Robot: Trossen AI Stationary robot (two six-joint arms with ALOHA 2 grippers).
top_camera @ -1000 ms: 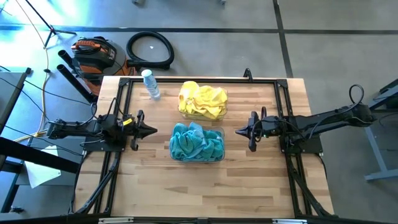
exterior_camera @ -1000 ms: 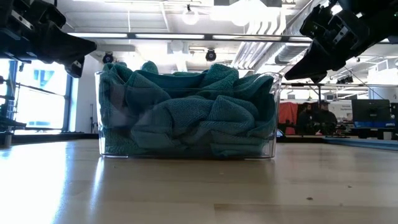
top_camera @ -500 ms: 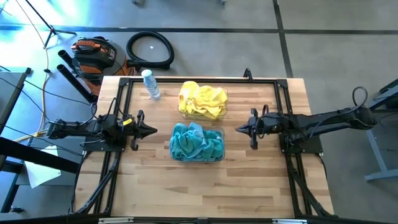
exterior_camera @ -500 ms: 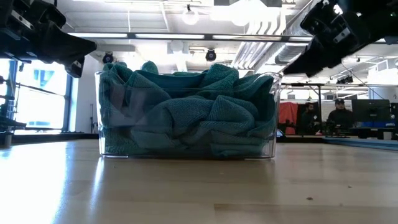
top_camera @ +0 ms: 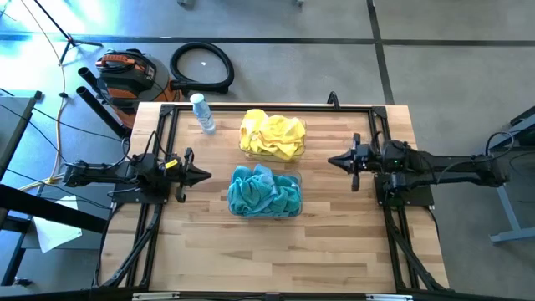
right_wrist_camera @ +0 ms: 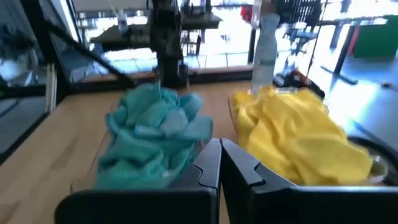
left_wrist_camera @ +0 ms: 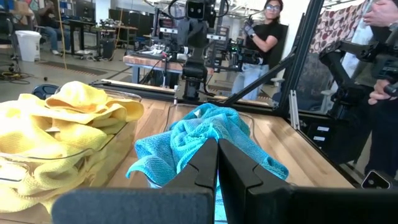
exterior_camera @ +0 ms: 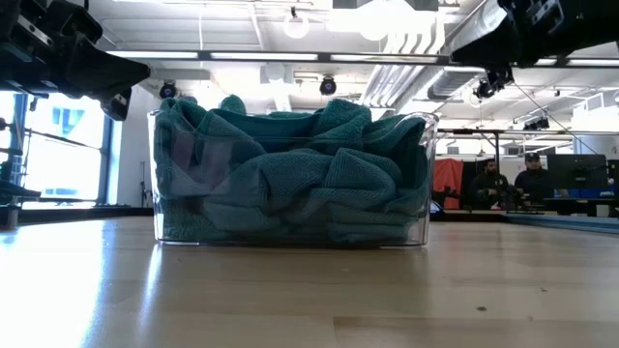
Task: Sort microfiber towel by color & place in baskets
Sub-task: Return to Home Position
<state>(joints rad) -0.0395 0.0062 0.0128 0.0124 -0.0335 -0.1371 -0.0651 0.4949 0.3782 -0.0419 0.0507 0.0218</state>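
We see fuzzy teal-blue microfiber towels (top_camera: 264, 192) heaped in one clear rectangular plastic bin (exterior_camera: 421, 135), bright yellow towels (top_camera: 272, 134) in its twin (left_wrist_camera: 106, 158) just behind, mid wooden tabletop (top_camera: 209, 251). Our left pincer (top_camera: 206, 176) and right pincer (top_camera: 332, 160) hover either side, both pinched narrow, empty.

A clear plastic water bottle (top_camera: 201, 113) stands at eleven o'clock on the wooden table (top_camera: 276, 251); on the floor beyond, a coiled black hose (top_camera: 201, 67) lies beside an orange-and-black shop vacuum (top_camera: 125, 73) (at its three o'clock); two people (exterior_camera: 493, 181) show far behind.
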